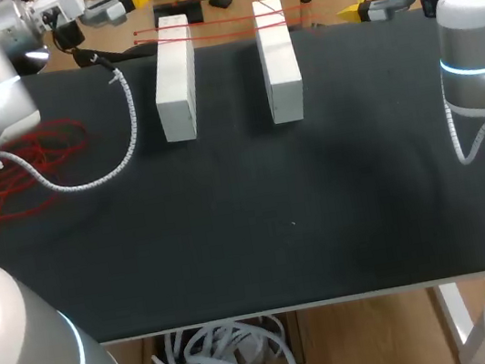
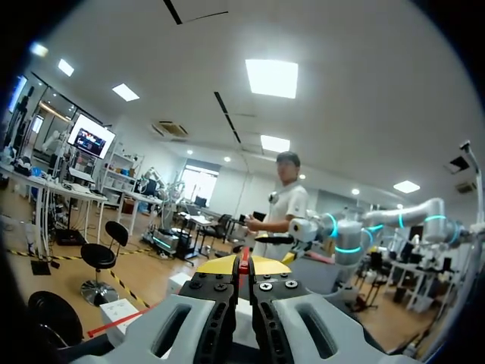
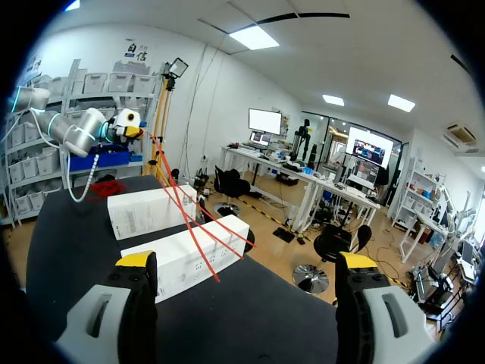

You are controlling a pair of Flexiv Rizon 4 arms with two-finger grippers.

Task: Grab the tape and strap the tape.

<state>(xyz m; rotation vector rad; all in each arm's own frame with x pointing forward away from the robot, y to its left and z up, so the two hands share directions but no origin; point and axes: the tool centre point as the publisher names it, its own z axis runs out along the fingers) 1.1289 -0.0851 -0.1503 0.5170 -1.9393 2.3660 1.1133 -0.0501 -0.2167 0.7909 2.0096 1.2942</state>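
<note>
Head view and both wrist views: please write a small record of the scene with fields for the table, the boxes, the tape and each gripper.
table: black table
boxes: two white boxes, side by side, apart
tape: red tape stretched across the far ends of both boxes, running toward the left gripper
spare: loose red pile on the table's left part
left gripper: shut on the red tape, past the table's far edge
right gripper: open, holds nothing
</note>
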